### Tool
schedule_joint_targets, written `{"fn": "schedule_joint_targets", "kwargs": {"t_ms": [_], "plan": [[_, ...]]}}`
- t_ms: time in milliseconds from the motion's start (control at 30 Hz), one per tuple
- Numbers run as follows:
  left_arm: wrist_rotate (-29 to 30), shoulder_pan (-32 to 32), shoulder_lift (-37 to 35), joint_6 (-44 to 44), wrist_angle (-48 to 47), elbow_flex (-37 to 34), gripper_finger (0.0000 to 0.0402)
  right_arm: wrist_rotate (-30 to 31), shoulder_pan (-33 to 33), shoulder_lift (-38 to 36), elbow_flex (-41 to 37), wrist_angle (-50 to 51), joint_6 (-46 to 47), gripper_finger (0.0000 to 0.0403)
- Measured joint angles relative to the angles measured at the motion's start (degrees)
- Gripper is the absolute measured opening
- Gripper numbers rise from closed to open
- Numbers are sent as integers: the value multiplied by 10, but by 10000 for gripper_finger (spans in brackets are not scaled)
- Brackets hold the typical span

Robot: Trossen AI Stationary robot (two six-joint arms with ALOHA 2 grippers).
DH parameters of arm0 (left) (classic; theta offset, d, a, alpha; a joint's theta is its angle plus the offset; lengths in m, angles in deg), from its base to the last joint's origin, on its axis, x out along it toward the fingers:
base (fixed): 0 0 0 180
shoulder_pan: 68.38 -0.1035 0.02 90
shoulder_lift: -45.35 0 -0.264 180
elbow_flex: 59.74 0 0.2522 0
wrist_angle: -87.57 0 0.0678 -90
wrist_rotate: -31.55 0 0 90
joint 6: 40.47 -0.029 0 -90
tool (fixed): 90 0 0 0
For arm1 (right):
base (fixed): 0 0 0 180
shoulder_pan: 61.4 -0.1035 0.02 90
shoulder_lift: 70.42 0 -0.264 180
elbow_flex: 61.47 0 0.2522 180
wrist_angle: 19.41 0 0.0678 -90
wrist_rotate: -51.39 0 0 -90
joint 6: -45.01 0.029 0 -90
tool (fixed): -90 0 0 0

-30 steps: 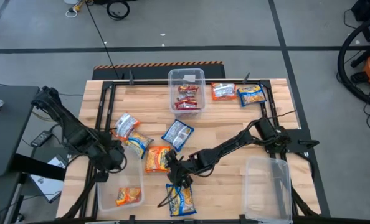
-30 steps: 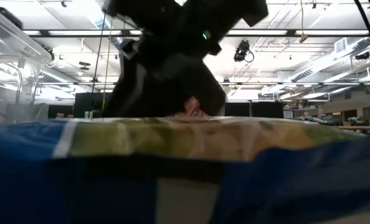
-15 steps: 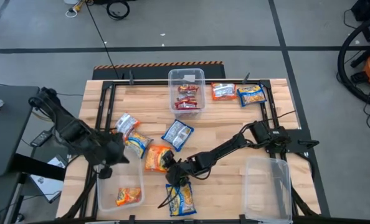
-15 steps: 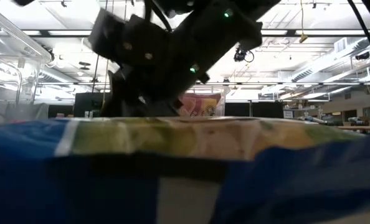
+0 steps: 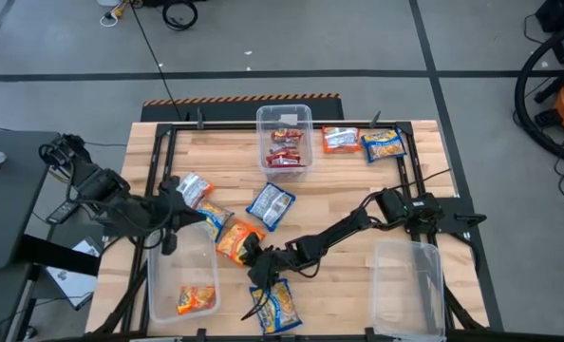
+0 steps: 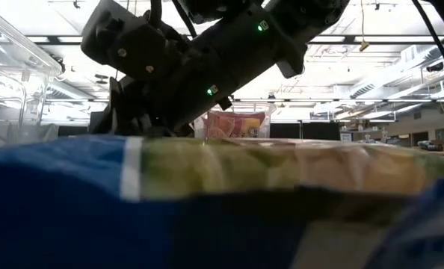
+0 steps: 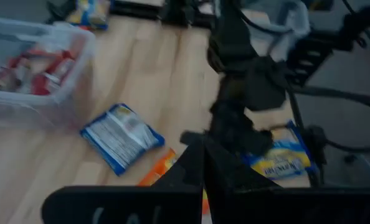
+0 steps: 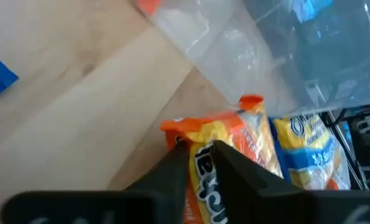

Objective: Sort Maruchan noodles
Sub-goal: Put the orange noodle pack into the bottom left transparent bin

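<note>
An orange noodle packet (image 5: pixel 235 237) lies left of the table's middle, and my right gripper (image 8: pixel 199 152) is closing on its edge. A blue-and-yellow packet (image 5: pixel 274 306) lies by the near edge, just beside that gripper. My left gripper (image 5: pixel 185 214) hangs shut and empty above the table's left side, over the far end of the left clear bin (image 5: pixel 159 285), which holds one orange packet (image 5: pixel 197 299). More packets lie loose: a blue one (image 5: pixel 271 204), two at the left (image 5: pixel 201 201), and two at the far right (image 5: pixel 363 142). My right gripper has the orange packet's near-right edge (image 8: pixel 200 138) between its two fingers. The fingers come slanting down from the table's right side. The rest of the packet (image 5: pixel 233 236) rests on the table.
A clear bin (image 5: pixel 285 119) at the far middle holds red packets. An empty clear bin (image 5: pixel 407 256) stands at the near right. A black frame (image 5: pixel 159 142) runs round the wooden table top. My right arm (image 5: pixel 358 223) stretches across the middle.
My left gripper has risen from over the left bin and gone toward the far edge, tipping up. My right gripper has sunk onto the orange packet, which has turned a little. The blue-and-yellow packet at the near edge has shifted slightly.
</note>
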Motion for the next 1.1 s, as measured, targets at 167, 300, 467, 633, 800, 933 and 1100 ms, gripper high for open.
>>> {"fn": "schedule_joint_targets", "kwargs": {"t_ms": [167, 300, 467, 633, 800, 933, 1100], "plan": [[9, 1, 0, -15, 48, 0, 7, 28, -7, -3, 0, 0, 23, 14], [15, -1, 0, -101, 153, 0, 19, 78, -9, -38, 0, 30, 67, 14], [43, -15, 0, -205, 193, 0, 65, 74, 2, -134, 0, 119, 176, 9], [24, -39, 7, -281, 191, 0, 119, -35, 49, -229, 0, 197, 390, 9], [-46, -81, 32, -330, 185, -1, 172, -109, 91, -279, 0, 213, 477, 9], [-110, -130, 55, -345, 156, -1, 203, -143, 97, -296, 0, 207, 480, 9], [-220, -182, 72, -362, 145, -1, 225, -150, 97, -306, 0, 207, 501, 9]]}}
